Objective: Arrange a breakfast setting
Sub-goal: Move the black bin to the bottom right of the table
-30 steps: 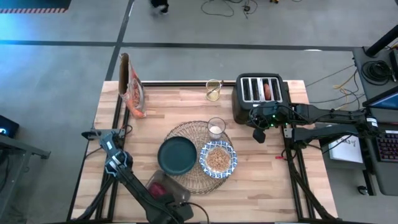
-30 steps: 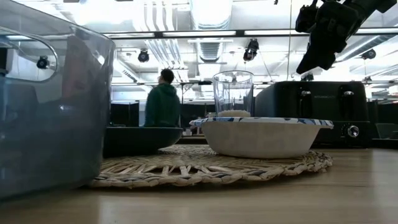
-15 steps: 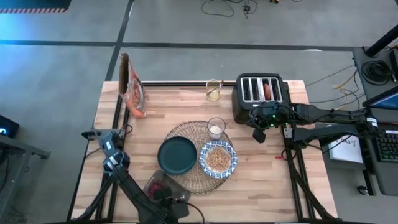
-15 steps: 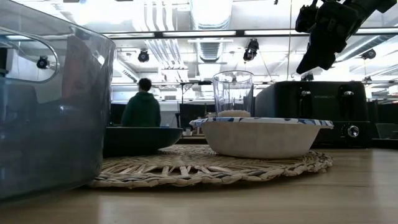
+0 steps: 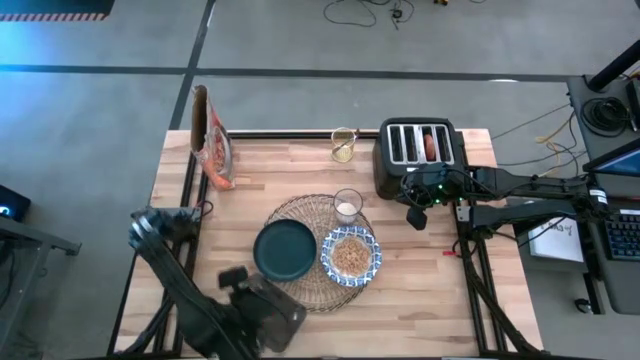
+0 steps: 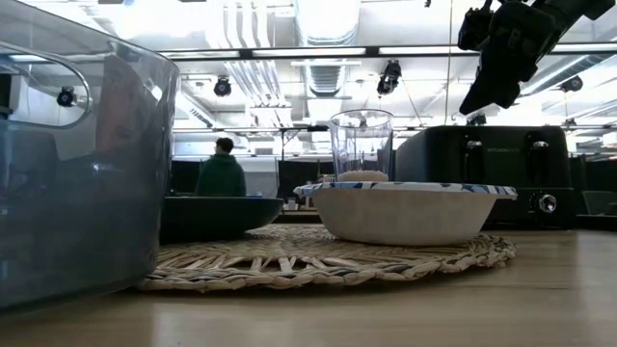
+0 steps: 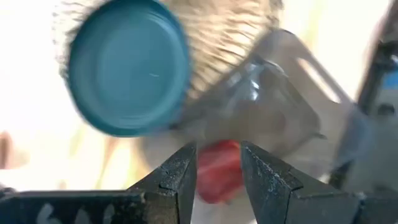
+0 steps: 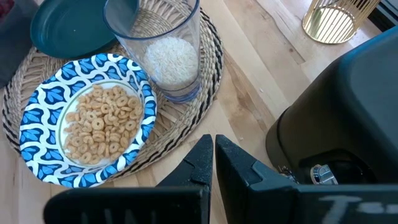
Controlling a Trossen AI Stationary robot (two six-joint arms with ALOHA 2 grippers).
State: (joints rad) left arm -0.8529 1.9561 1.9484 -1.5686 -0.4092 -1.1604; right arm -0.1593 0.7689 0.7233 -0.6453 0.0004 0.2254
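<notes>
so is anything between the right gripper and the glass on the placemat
Nothing visible. The right gripper hangs shut above bare table beside the toaster; the glass stands on the placemat edge nearest it, with open wood between them.

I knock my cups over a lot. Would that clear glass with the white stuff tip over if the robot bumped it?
Probably, if bumped near its rim: the glass stands tall and narrow on the bumpy woven placemat. The white filling sits only at the bottom, which likely steadies it somewhat. It might also slip in a pincer, since its sides look smooth.

teal plate (image 5: 285, 249), blue-and-white bowl (image 5: 351, 256) (petal pattern)
</notes>
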